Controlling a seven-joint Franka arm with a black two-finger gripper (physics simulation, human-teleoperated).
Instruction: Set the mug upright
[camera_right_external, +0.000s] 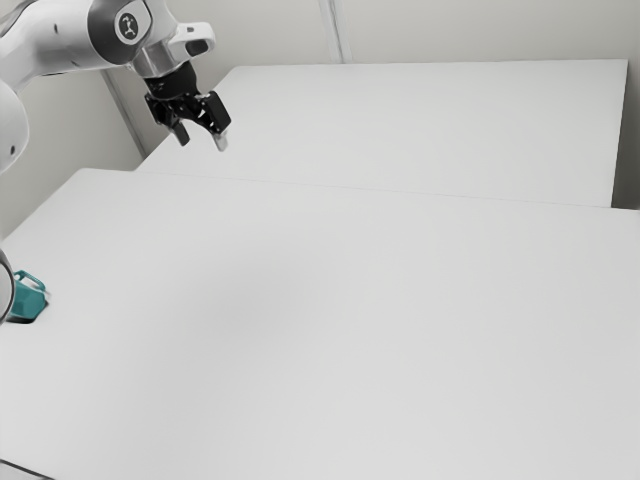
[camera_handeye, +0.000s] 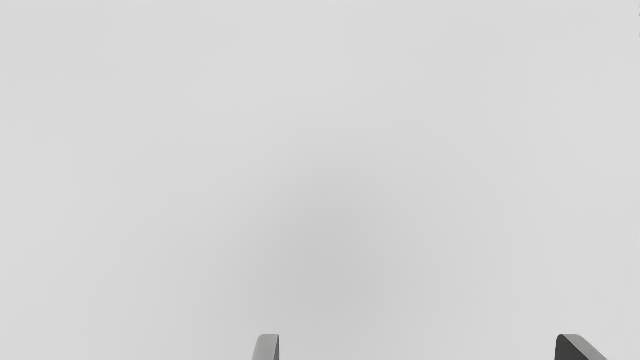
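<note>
High above the table, the black gripper (camera_right_external: 202, 142) hangs at the exterior view's upper left, well apart from the mug. In the wrist view the gripper (camera_handeye: 417, 345) is open, its two fingertips wide apart over plain white surface. A teal mug (camera_right_external: 29, 300) rests on the table at the exterior view's left edge, its handle toward the view's top. Part of the mug is hidden behind a white, rounded part of the arm. Whether the mug lies on its side cannot be told for certain.
The white table (camera_right_external: 330, 330) spans most of the exterior view. Behind it is another white surface (camera_right_external: 430, 125), with pale walls beyond. A dark thin line, perhaps a cable (camera_right_external: 25, 469), crosses the exterior view's lower left corner.
</note>
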